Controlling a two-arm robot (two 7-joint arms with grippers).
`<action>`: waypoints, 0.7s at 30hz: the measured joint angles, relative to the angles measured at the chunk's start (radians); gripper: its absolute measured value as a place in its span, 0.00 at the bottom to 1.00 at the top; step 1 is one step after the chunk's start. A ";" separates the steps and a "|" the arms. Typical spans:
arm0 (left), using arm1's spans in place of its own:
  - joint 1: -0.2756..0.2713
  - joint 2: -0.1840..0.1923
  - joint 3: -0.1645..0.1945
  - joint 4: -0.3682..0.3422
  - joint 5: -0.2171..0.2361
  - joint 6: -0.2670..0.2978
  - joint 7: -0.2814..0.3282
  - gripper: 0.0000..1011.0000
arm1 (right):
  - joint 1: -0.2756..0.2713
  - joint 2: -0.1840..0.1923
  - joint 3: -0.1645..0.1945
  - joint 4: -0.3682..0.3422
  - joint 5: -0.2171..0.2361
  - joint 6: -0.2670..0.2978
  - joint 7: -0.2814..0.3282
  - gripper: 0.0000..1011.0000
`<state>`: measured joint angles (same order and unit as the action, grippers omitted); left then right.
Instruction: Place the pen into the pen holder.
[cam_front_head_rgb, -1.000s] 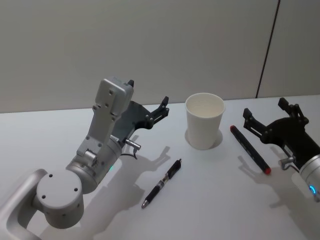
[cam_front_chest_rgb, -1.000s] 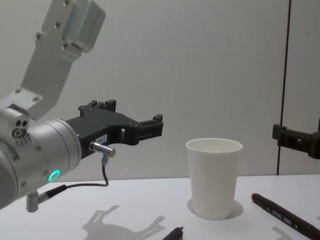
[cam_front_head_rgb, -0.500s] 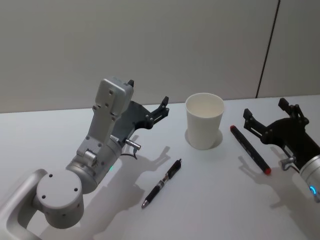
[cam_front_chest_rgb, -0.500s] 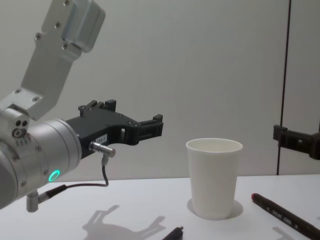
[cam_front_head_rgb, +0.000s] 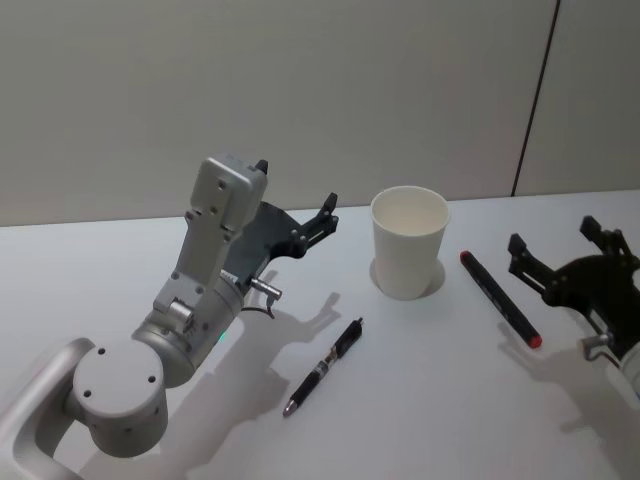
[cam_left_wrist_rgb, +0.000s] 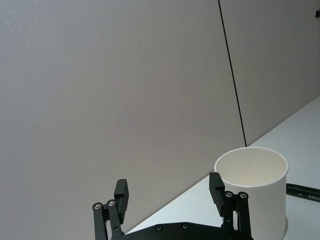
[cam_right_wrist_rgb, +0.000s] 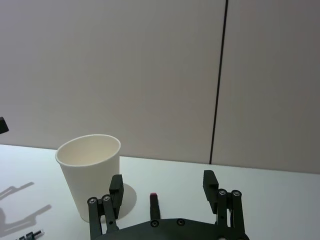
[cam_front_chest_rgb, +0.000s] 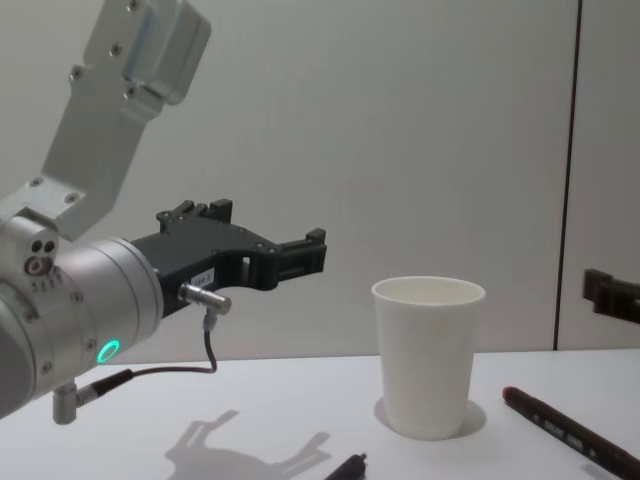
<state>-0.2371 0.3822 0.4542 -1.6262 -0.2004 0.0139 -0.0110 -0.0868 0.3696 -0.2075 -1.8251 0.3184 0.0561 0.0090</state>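
- Rightward and nearer is where the right gripper (cam_front_head_rgb: 553, 235) has gone in the last half second. It has drawn away from the marker pen (cam_front_head_rgb: 498, 297), which now lies clear to its left; nothing else has shifted.
- Its fingers are spread wide with nothing between them. In the right wrist view the right gripper (cam_right_wrist_rgb: 163, 181) looks out over the marker pen's red end (cam_right_wrist_rgb: 154, 205).
- The pen holder (cam_front_head_rgb: 408, 245), a white paper cup, stands upright and open at the far middle of the table (cam_front_head_rgb: 450, 400), close to the far edge where the table meets the wall.
- The marker pen is black with red ends and lies flat just right of the pen holder. It slants from beside the cup's base toward the near right, and seems not to touch the cup.
- A slim black pen (cam_front_head_rgb: 322, 368) lies flat to the near left of the pen holder, well apart from it, with bare tabletop around it.
- The left gripper (cam_front_head_rgb: 296, 188) hangs above the table left of the pen holder, pointed toward it, fingers apart and empty. The slim black pen is on the table nearer than this gripper and below it.
- Open tabletop runs across the near side between the two arms.
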 joint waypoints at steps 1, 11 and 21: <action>0.000 0.000 0.000 0.000 0.000 0.000 0.000 0.99 | -0.009 0.004 0.003 -0.008 0.006 0.006 -0.011 0.99; 0.000 0.000 0.000 0.000 0.000 0.000 0.000 0.99 | -0.040 0.021 0.021 -0.044 0.035 0.076 -0.062 0.99; 0.000 0.000 0.000 0.000 0.000 0.000 0.000 0.99 | 0.021 -0.007 0.024 -0.013 0.024 0.187 -0.081 0.99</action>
<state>-0.2371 0.3821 0.4542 -1.6262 -0.2004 0.0139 -0.0110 -0.0656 0.3630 -0.1832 -1.8386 0.3428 0.2433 -0.0722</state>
